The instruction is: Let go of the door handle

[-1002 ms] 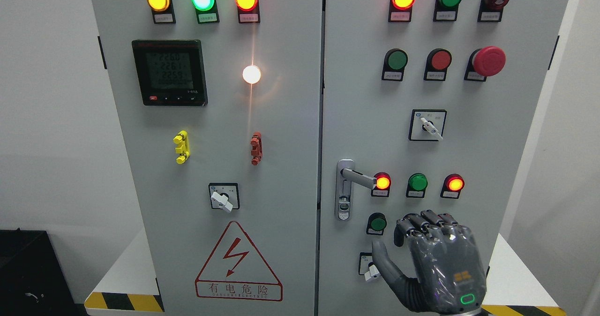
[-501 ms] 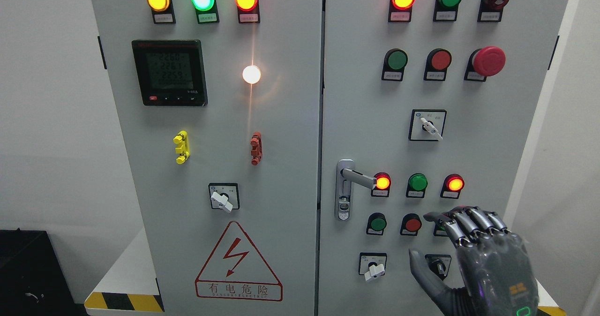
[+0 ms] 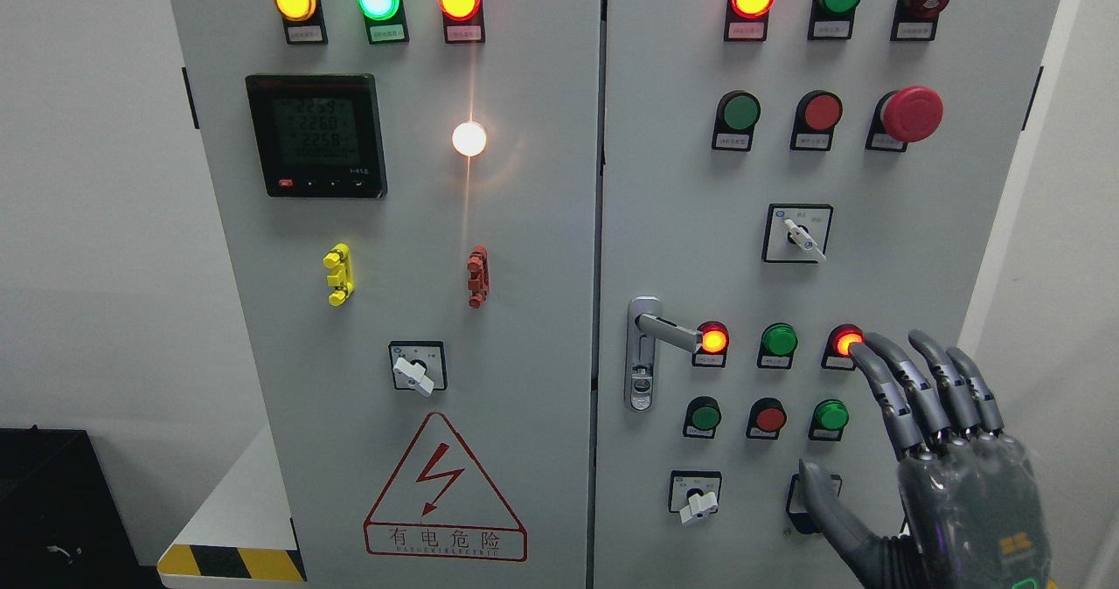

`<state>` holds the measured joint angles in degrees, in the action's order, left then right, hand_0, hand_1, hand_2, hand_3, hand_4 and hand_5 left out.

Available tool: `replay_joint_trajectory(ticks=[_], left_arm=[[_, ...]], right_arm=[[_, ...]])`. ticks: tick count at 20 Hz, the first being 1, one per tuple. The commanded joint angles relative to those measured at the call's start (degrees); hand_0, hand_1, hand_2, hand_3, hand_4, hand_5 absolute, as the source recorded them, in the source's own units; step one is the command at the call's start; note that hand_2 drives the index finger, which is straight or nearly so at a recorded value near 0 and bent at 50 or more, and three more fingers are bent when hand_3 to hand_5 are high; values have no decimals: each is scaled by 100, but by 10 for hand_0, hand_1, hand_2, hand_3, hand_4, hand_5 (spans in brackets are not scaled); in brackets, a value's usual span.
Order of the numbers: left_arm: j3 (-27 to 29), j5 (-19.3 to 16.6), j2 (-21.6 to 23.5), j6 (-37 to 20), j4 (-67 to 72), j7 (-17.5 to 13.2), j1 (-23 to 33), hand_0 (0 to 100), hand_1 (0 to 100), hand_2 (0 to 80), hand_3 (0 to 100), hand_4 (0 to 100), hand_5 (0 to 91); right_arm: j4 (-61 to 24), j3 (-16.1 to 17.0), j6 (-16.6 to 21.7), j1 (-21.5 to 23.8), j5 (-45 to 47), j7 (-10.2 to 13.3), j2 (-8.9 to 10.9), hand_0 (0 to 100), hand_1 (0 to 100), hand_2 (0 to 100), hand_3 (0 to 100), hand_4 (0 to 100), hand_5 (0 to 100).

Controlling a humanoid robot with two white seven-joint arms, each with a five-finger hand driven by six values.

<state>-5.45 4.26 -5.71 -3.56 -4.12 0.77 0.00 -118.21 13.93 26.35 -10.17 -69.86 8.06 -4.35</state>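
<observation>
Handle (image 3: 657,336) mid-frame on right door (image 3: 874,178), lever pointing right, nothing touching it. Right hand (image 3: 953,475) lower right of frame, well apart from handle, 4 fingers (image 3: 909,388) extended, thumb spread, empty.

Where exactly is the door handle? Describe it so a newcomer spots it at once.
Look at the right-hand door of the grey cabinet, along its left edge near the centre seam, a little below mid-height. The door handle is a silver lever on a tall plate, pointing right toward a lit red lamp; everything around it is round buttons.
</observation>
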Motion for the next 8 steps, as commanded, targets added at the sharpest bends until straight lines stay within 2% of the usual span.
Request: replay_joint_trajectory(ticks=[1,8], left_arm=[[0,5,0,-4,-1,2,97,120,556,0,0,0,0],[0,-4,0,-4,-1,2,97,120,556,0,0,0,0]], right_arm=[[-44,-92,-7,-2,34,3,-13,508,207,0,0,9,0],[-18,-303,-7,24,34,12,-31,512,198,0,0,18,0]])
